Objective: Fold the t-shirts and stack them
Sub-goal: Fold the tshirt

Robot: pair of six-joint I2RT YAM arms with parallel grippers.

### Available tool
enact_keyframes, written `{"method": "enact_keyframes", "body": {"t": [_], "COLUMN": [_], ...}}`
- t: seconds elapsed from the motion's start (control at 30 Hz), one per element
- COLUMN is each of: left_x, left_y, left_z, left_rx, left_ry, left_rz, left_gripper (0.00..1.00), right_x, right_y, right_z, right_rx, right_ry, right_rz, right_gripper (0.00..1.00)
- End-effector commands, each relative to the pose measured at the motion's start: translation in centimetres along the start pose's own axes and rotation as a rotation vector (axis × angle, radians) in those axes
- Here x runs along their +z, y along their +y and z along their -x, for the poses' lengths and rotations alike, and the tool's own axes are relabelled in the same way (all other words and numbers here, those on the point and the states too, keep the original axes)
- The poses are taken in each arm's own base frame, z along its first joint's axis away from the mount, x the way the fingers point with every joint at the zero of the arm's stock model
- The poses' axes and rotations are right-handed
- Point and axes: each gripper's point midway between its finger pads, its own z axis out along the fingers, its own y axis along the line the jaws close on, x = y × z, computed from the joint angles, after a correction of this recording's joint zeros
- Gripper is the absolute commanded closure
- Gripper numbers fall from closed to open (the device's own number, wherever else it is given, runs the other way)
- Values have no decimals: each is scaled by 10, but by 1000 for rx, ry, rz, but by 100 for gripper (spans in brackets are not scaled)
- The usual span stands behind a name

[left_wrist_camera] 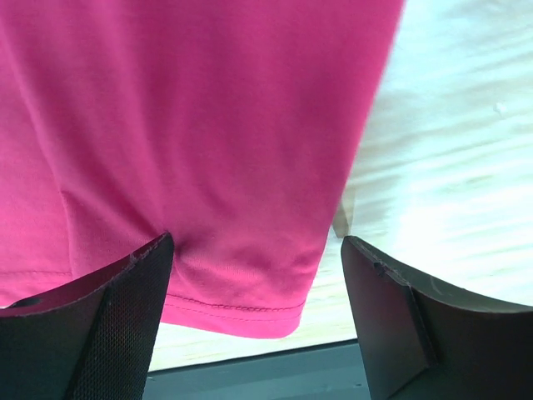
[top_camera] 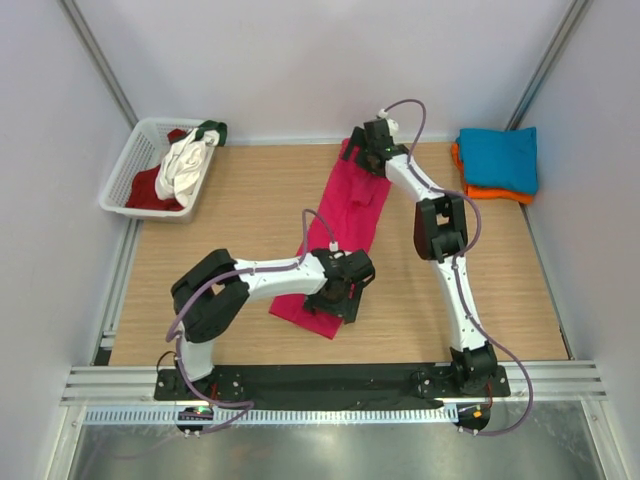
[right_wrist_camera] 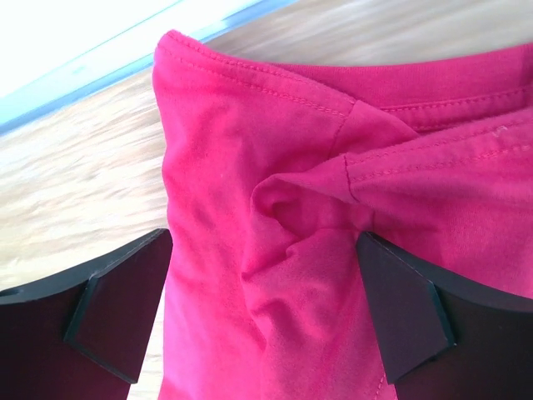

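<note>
- Currently, the bright magenta-pink cloth t-shirt [top_camera: 345, 225] is laid out as a long narrow strip, slanting across the middle of the pale wooden table [top_camera: 250, 200]. It appears to have been folded lengthwise.
- The left gripper [left_wrist_camera: 254, 250] is set over the strip's near end. Its jaws are spread wide with the stitched hem corner between them, and nothing is clamped.
- The right gripper [right_wrist_camera: 262, 242] is placed at the far end, jaws fully apart and straddling a puckered fold of seamed cloth. No hold has been taken.
- A folded teal-blue t-shirt [top_camera: 500, 158] is seen resting on a folded orange t-shirt [top_camera: 478, 190] at the far right, well apart from the pink one.
- Crumpled white [top_camera: 185, 165], dark red [top_camera: 150, 190] and green [top_camera: 213, 128] shirts are held in the white plastic lattice basket [top_camera: 125, 170] at the far left.
- Handling: the cloth is judged light, thin and limp. It can be expected to sag and drape wherever it is not supported.
- Hold points: the hem corner and the far-end seams are favoured, since stitching gives bulk there. Every layer should be pinched — otherwise only the top ply may be lifted and the fold lost.
</note>
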Motion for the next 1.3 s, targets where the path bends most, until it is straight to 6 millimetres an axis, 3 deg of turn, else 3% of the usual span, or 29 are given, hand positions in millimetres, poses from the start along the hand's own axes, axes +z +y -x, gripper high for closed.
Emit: {"method": "enact_keyframes", "body": {"t": [0.0,0.13,0.33,0.37,0.63,0.73,0.83,0.87,0.93,0.97,1.0,1.1,1.2,1.27], "left_x": [19,16,16,16,2,-14,-41,-62,-84,-93,-111,-127,-115,-100], "left_y": [-18,-34,-51,-53,-67,-64,-57,-53,-47,-41,-37,-20,-3,0], "left_z": [-22,-32,-35,-34,-23,-11,0,7,13,17,23,37,39,39], "left_rx": [-6,34,78,83,97,90,41,1,-36,-65,-89,-135,-111,-69], "left_ry": [59,35,32,29,-9,-50,-78,-109,-145,-160,-199,-256,-226,-196], "left_rz": [-4,-37,-99,-105,-150,-128,-132,-151,-165,-160,-187,-177,-140,-112], "left_gripper": [18,18,18,18,18,16,15,14,14,13,13,12,11,12], "right_x": [24,28,25,22,9,-15,-60,-89,-115,-142,-151,-184,-176,-153], "right_y": [-8,16,72,83,112,136,167,182,189,198,196,198,189,179], "right_z": [-119,-134,-136,-130,-118,-81,-17,13,47,68,82,102,89,67], "right_rx": [-87,-123,-186,-198,-245,-232,-193,-182,-169,-162,-154,-158,-157,-172], "right_ry": [281,287,228,203,145,83,-59,-123,-200,-244,-282,-326,-287,-231], "right_rz": [3,69,196,217,271,317,378,416,435,462,443,443,418,383], "right_gripper": [0,0,0,0,0,0,0,0,0,0,0,0,0,0]}}
